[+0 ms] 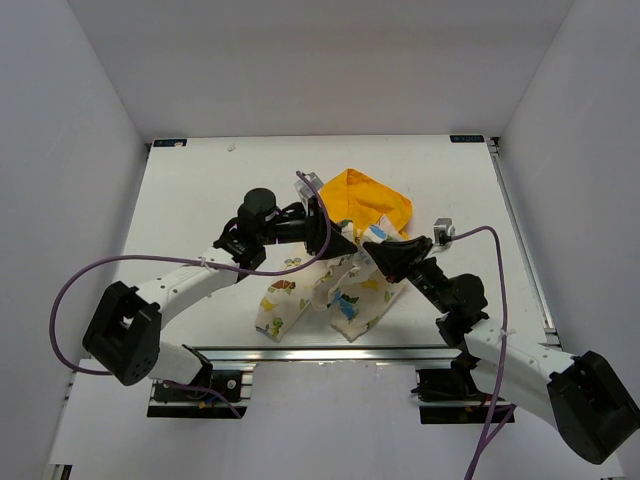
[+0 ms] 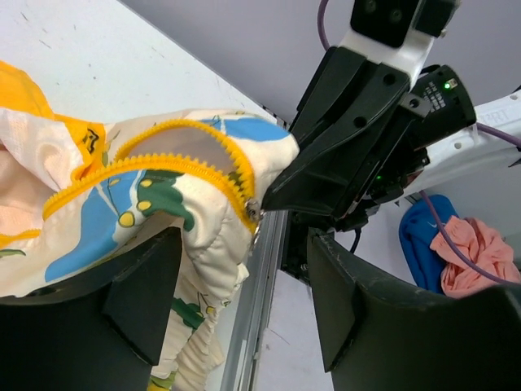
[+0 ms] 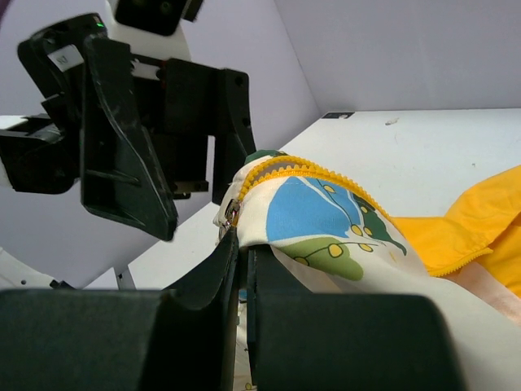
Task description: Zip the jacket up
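Jacket (image 1: 345, 285), child's, hooded: you will find it at mid-table (image 1: 200, 190) between the two arms. Its long axis runs near to far. Nearest you, just beyond the aluminium rail (image 1: 330, 355), the two hem flaps lie parted, cream quilted fabric printed with coloured cartoon figures, soft and puckered at the edges. Next out, the right gripper (image 3: 236, 236) has its black fingers pressed together on the jacket's front edge at the small metal slider (image 3: 230, 213). How much of the slider sits inside the pinch you cannot tell. Yellow zipper teeth (image 3: 317, 173) curve away from it in two open, unjoined rows. Opposite, the left gripper (image 2: 244, 244) stands spread wide, one finger (image 2: 138, 285) against a raised fold of the jacket and the other clear of it. From above, both grippers (image 1: 335, 235) (image 1: 385, 255) cover the middle of the garment, so the zip's full run is hidden. Farthest, the bright yellow hood (image 1: 375, 200) lies smooth and crumpled, pointing to the far wall.
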